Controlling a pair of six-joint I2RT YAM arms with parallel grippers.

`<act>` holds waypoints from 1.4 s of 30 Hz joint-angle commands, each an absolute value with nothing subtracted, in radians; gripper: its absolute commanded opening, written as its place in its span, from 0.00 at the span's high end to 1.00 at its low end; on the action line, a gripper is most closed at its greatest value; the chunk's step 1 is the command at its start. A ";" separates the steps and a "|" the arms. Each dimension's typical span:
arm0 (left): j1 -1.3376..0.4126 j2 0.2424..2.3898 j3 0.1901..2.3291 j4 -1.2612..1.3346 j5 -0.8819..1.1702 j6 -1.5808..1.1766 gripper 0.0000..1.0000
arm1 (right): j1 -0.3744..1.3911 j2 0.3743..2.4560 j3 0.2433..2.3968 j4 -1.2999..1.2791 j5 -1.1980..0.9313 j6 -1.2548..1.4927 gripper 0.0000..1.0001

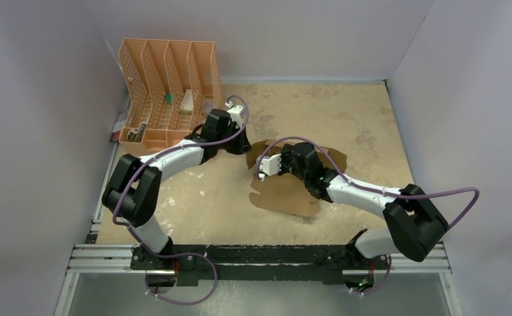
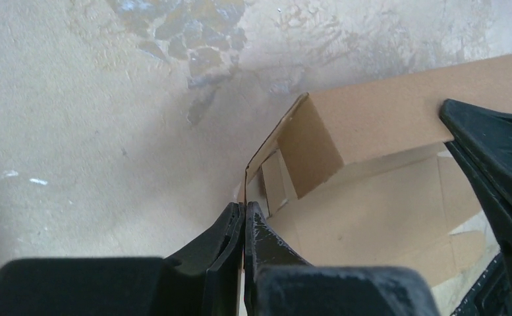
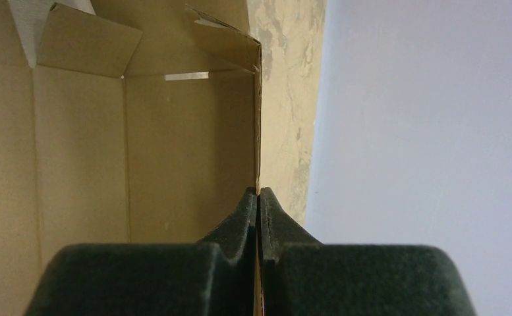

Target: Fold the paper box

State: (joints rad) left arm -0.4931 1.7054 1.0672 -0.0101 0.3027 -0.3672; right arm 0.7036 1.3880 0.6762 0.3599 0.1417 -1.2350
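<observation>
The paper box [image 1: 286, 194] is brown cardboard, partly folded, lying mid-table with some walls raised. My left gripper [image 1: 243, 143] is at its far left corner. In the left wrist view the left gripper [image 2: 244, 205] is shut on the thin upright edge of a wall of the paper box [image 2: 385, 118], whose corner flap is folded inward. My right gripper [image 1: 292, 168] is at the sheet's far edge. In the right wrist view the right gripper [image 3: 258, 191] is shut on the edge of another raised wall, with the inside of the paper box [image 3: 187, 145] on its left.
An orange slotted file organiser [image 1: 167, 85] stands at the back left, small items in its slots. Pale walls enclose the worn tabletop [image 1: 365, 118] on three sides. The right arm's black finger [image 2: 497, 171] shows at the right of the left wrist view.
</observation>
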 commanded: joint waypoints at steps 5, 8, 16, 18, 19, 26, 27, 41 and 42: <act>-0.556 1.546 0.979 0.067 0.297 -0.520 0.99 | 0.760 1.366 0.599 0.574 0.208 -1.266 1.00; -0.570 1.523 0.964 0.088 0.304 -0.567 0.98 | 0.788 1.391 0.572 0.651 0.238 -1.277 1.00; -0.628 1.534 0.920 0.122 0.234 -0.598 0.96 | 0.835 1.448 0.542 0.787 0.277 -1.276 1.00; -0.642 1.542 0.899 0.143 0.215 -0.607 0.95 | 0.847 1.462 0.517 0.839 0.283 -1.286 1.00; -0.649 1.547 0.894 0.152 0.213 -0.614 0.95 | 0.853 1.471 0.498 0.880 0.290 -1.291 1.00; -0.678 1.544 0.866 0.243 0.204 -0.711 0.93 | 0.877 1.557 0.386 1.175 0.330 -1.312 1.00; -0.679 1.543 0.860 0.260 0.209 -0.722 0.92 | 0.881 1.563 0.382 1.193 0.330 -1.314 1.00; -0.720 1.552 0.752 0.331 0.103 -0.680 0.91 | 0.909 1.719 0.340 1.457 0.393 -1.384 1.00; -0.720 1.554 0.765 0.318 0.087 -0.663 0.91 | 0.910 1.740 0.346 1.485 0.398 -1.386 1.00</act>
